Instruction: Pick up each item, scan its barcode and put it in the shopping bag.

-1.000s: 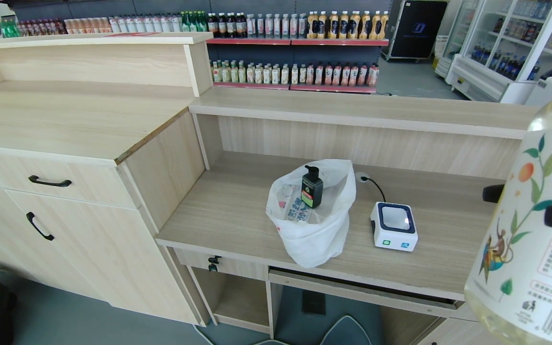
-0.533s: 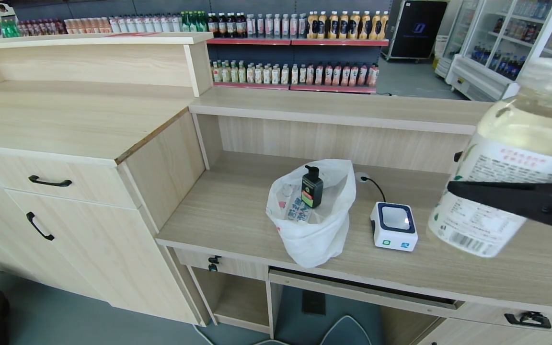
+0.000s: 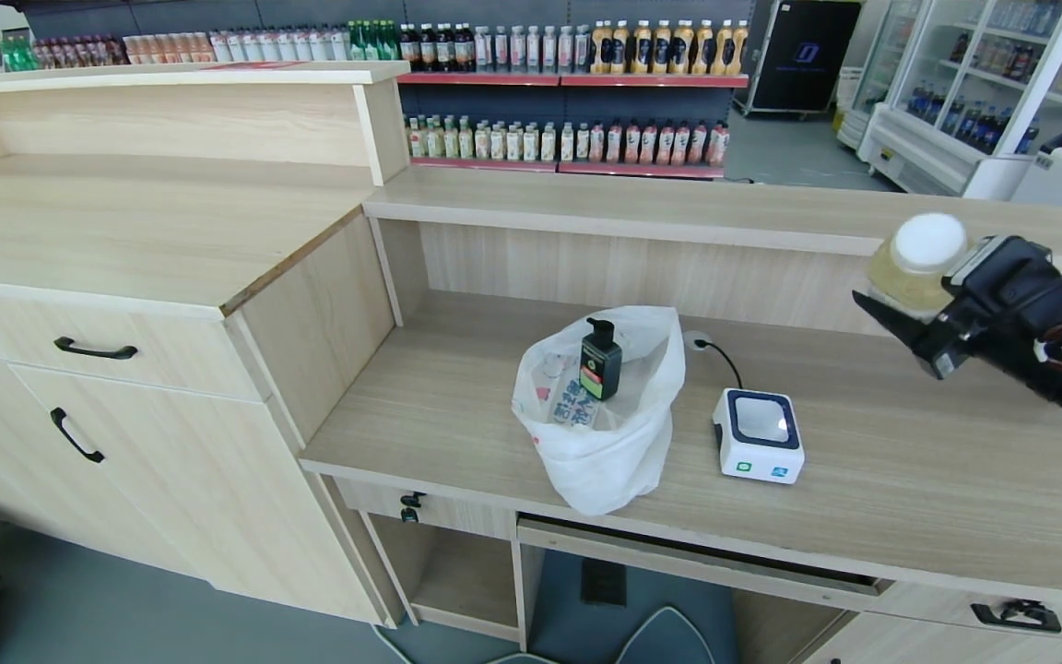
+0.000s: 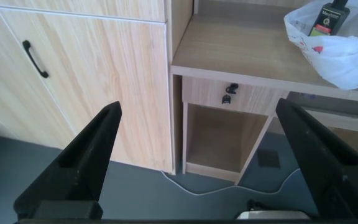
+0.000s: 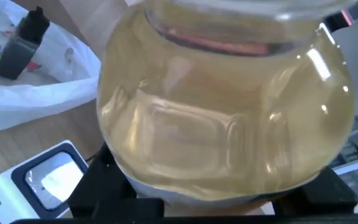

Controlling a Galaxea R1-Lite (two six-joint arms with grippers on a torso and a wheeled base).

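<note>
My right gripper (image 3: 900, 318) is shut on a clear bottle (image 3: 916, 263) of pale yellow drink with a white cap, held in the air above the right part of the counter (image 3: 909, 480). In the right wrist view the bottle (image 5: 229, 118) looms close, above the scanner (image 5: 36, 183). The white barcode scanner (image 3: 758, 434) sits on the counter, left of and below the bottle. A white shopping bag (image 3: 605, 415) stands left of the scanner with a black pump bottle (image 3: 600, 360) in it. My left gripper (image 4: 197, 162) hangs open low beside the counter's front, with nothing between its fingers.
A raised ledge (image 3: 678, 212) runs behind the counter. A taller cabinet (image 3: 125, 231) with drawers stands to the left. The scanner's cable (image 3: 720, 355) runs to the back. Shelves of drinks (image 3: 568, 92) and fridges (image 3: 973, 83) stand far behind.
The right arm has carried the bottle away from the head camera, down and out over the right part of the counter, and turned it so its cap faces up. Bag and scanner stayed put.
</note>
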